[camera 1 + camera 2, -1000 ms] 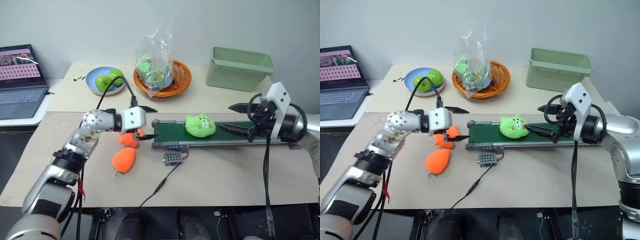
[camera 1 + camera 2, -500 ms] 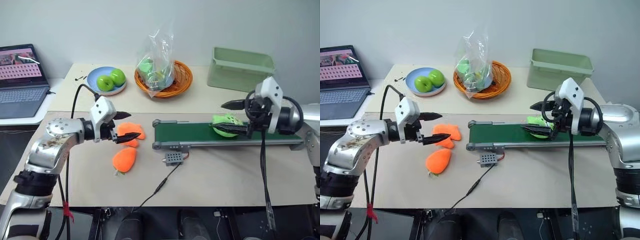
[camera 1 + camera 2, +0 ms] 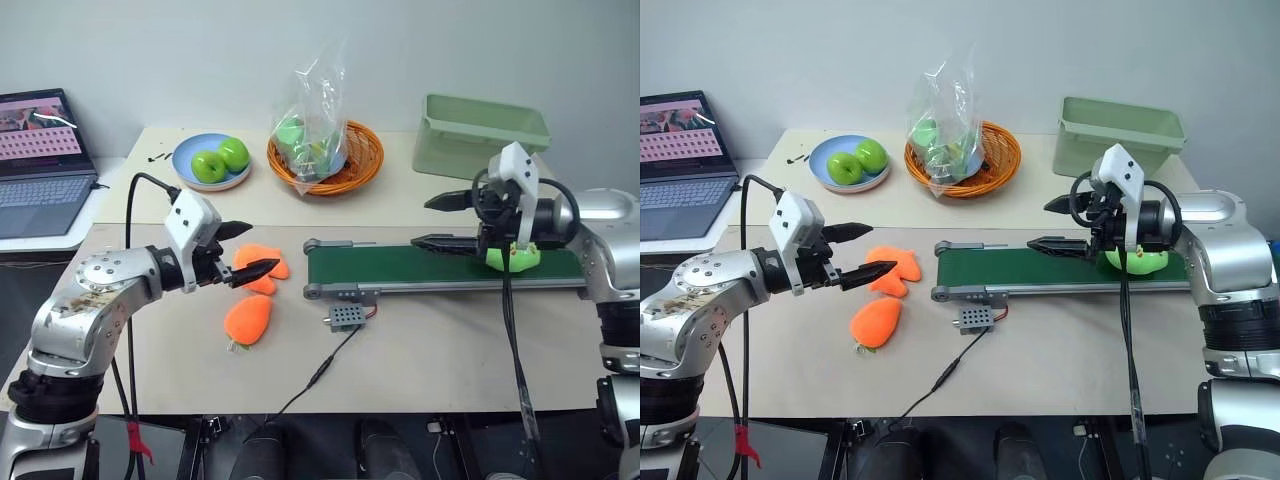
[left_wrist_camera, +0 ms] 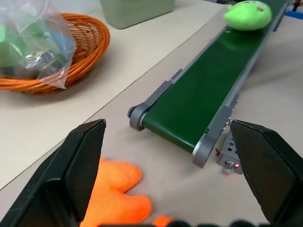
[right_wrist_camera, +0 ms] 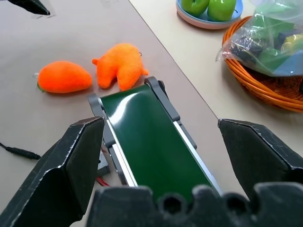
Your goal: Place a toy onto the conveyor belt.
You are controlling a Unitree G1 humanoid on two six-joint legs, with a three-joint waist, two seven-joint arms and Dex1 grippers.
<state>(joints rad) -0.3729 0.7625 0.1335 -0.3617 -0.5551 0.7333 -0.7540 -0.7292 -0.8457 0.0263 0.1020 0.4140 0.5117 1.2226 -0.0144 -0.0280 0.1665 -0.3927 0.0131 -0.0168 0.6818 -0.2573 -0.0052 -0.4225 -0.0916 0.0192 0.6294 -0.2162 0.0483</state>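
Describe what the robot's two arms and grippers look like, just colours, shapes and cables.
Both arms are silver-grey metal with rounded joint housings. The left gripper and right gripper each have two black pointed fingers below a white boxy wrist block. Black cables loop from each wrist, and the right arm's cable hangs down long.

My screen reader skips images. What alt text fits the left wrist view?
A dark green conveyor belt runs away across a beige table, carrying a lime-green plush toy at its far end. Open black fingers frame an orange plush; a wicker basket sits nearby.
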